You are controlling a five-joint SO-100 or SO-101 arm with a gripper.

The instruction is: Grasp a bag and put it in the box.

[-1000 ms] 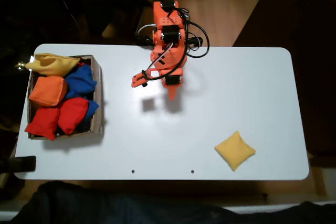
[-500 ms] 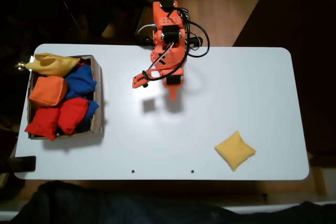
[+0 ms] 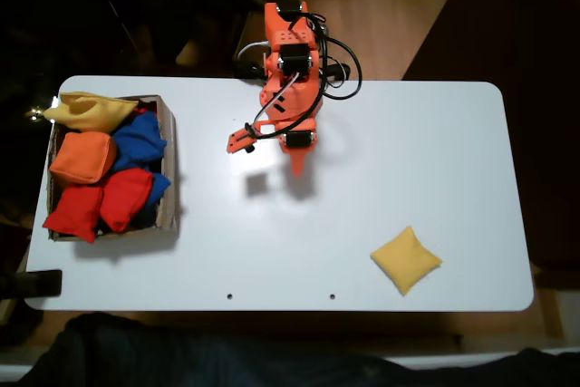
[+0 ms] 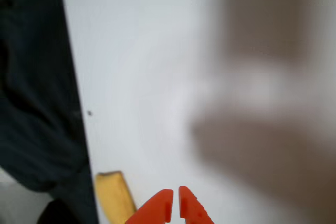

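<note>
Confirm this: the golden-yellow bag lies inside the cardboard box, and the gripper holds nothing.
Wrong on the bag's place. In the fixed view the golden-yellow bag lies on the white table, far from the cardboard box. The gripper indeed holds nothing.

A smooth, matt white table [image 3: 408,151] with rounded corners. Near its front right corner in the fixed view lies the bag [image 3: 405,259], soft matt golden-yellow cloth. At the left edge, the box [image 3: 169,169] is dull brown cardboard with worn edges, holding matt cloth beanbags [image 3: 100,201]. The gripper [image 4: 174,203] looks like smooth orange plastic. Wooden floor [image 3: 399,15] lies beyond the far edge.
</note>
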